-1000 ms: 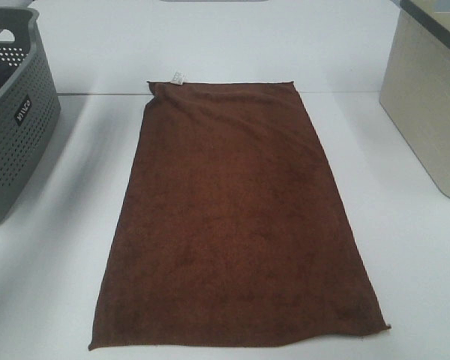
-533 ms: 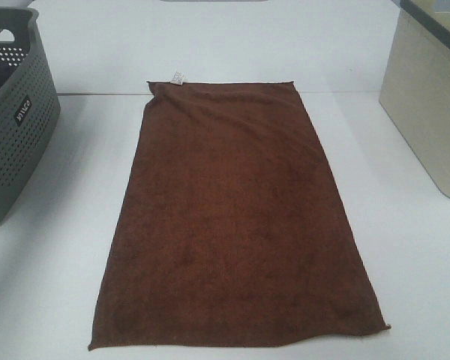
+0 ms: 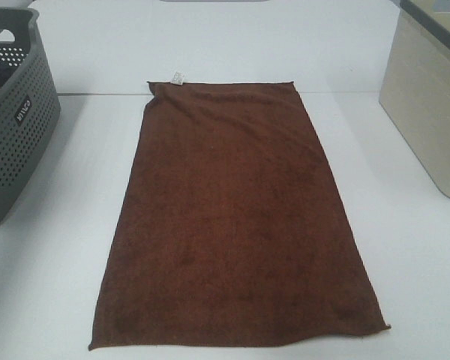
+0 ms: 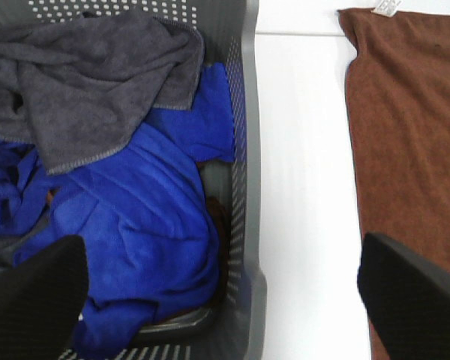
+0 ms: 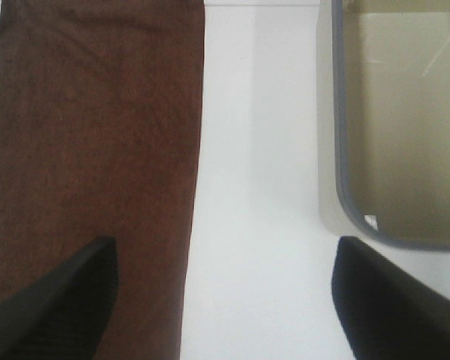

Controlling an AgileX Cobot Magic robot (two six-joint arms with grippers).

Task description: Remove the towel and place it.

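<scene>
The reddish-brown towel (image 3: 236, 217) lies spread flat on the white table, its white tag (image 3: 178, 77) at the far left corner. It also shows in the left wrist view (image 4: 409, 142) and the right wrist view (image 5: 90, 142). Neither arm shows in the exterior view. My left gripper (image 4: 225, 300) is open and empty, hanging above the grey basket's wall (image 4: 247, 150). My right gripper (image 5: 225, 300) is open and empty above bare table, between the towel's edge and a beige bin (image 5: 397, 120).
The grey perforated basket (image 3: 15, 120) stands at the left and holds a grey cloth (image 4: 90, 75) and a blue cloth (image 4: 142, 225). The beige bin (image 3: 427, 105) stands at the right.
</scene>
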